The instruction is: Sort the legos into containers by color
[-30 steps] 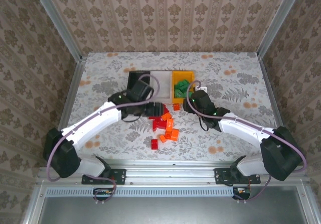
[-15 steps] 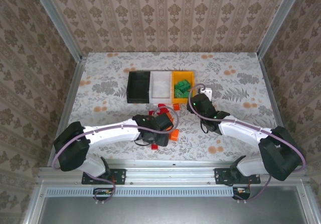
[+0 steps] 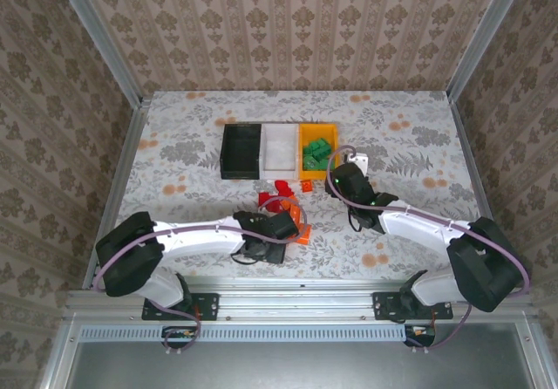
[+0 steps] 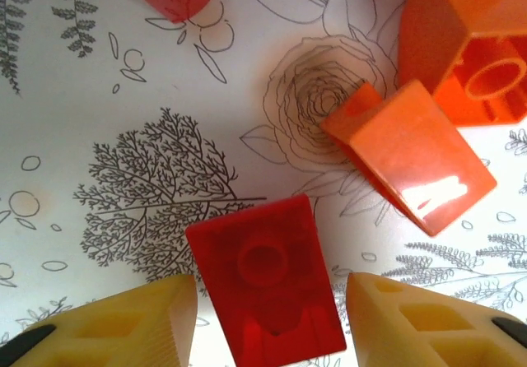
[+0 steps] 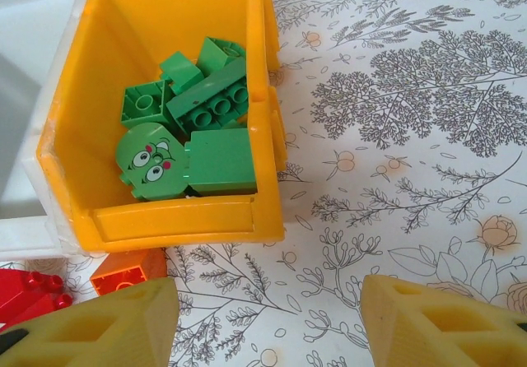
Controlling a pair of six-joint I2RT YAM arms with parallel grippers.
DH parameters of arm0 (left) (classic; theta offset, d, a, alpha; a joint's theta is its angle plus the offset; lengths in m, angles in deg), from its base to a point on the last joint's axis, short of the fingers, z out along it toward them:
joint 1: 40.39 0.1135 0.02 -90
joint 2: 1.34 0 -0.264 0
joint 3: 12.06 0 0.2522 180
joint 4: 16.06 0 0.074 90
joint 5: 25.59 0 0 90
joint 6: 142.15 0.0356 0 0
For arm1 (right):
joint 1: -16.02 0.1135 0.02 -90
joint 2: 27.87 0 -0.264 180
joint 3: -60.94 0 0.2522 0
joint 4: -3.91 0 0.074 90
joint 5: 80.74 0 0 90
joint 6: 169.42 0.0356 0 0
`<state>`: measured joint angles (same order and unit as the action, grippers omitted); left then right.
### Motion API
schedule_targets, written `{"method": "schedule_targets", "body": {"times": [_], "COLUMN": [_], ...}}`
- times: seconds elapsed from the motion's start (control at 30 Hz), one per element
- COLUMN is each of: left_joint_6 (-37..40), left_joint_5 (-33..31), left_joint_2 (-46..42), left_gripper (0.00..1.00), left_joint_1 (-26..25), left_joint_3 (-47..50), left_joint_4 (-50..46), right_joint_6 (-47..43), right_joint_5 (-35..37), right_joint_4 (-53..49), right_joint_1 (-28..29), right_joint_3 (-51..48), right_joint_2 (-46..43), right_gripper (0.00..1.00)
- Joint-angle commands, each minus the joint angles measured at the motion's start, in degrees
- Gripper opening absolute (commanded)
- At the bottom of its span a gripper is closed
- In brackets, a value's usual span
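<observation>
Table (image 3: 174, 136) has a pale floral-print top, with patterned wallpaper (image 3: 288, 23) on three sides (metal rails (image 3: 98, 40) at the corners). Left pincer (image 4: 272, 322) open, straddling a red brick (image 4: 262, 272) at lower centre. Right pincer (image 5: 268, 318) partly open and empty, below the yellow bin (image 5: 181, 219) of green bricks (image 5: 210, 128).

L end effector (image 4: 268, 326) open, fingers either side of red lego (image 4: 265, 281); orange legos (image 4: 412, 153) beyond, on table (image 4: 107, 137).

Three containers (image 3: 281, 149); two arms (image 3: 196, 232); roughly six green legos (image 5: 210, 99); red and orange legos (image 3: 281, 199) uncountable.
</observation>
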<state>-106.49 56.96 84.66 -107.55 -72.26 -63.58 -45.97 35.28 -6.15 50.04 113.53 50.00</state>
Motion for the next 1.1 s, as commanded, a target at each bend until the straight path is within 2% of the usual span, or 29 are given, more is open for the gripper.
{"method": "schedule_targets", "body": {"times": [0.0, 0.2, 0.3, 0.37, 0.43, 0.67, 0.77, 0.87, 0.97, 1.07], "left_joint_6": [-1.6, -2.3, -2.2, -2.3, -2.3, 0.5, 7.0, 16.1, 22.5, 27.5], "left_joint_5": [-2.0, -3.7, -4.2, -5.5, -7.7, -13.3, -11.4, -4.6, 1.5, 4.6], "left_joint_2": [1.3, 1.5, 1.0, 0.3, -1.4, -14.8, -18.8, -19.1, -13.4, -3.2], "left_gripper": [0.42, 0.3, 0.29, 0.21, 0.18, 0.17, 0.18, 0.18, 0.17, 0.16], "left_joint_1": [-0.4, -0.2, -0.2, -0.2, -0.4, 0.7, 6.8, 18.4, 29.7, 35.7], "left_joint_3": [1.4, 3.0, 3.6, 3.1, 2.8, -0.2, -4.0, -9.0, -16.7, -26.8], "left_joint_4": [1.4, 3.3, 3.7, 1.9, -0.2, -9.0, -11.0, -10.1, -9.6, -9.0], "right_joint_6": [0.5, 0.4, 0.0, -0.1, 0.1, -0.3, -0.6, -1.3, -1.6, -1.8], "right_joint_5": [1.3, 0.8, -0.7, -2.6, -3.3, -4.5, -4.7, -3.5, -2.3, -2.1], "right_joint_4": [0.3, 0.2, 0.6, 0.4, 0.3, -0.2, -0.7, -1.4, -1.2, -1.2], "right_joint_1": [0.3, 0.3, 0.3, 0.3, 1.1, 4.0, 5.9, 6.9, 6.9, 6.9], "right_joint_3": [0.9, 0.9, 1.1, 1.7, 2.3, 4.9, 6.4, 7.4, 7.0, 6.8], "right_joint_2": [0.2, 0.1, 0.4, 1.3, 2.7, 6.8, 8.8, 9.8, 9.4, 8.8], "right_gripper": [0.61, 0.61, 0.61, 0.61, 0.61, 0.62, 0.62, 0.63, 0.64, 0.64]}}
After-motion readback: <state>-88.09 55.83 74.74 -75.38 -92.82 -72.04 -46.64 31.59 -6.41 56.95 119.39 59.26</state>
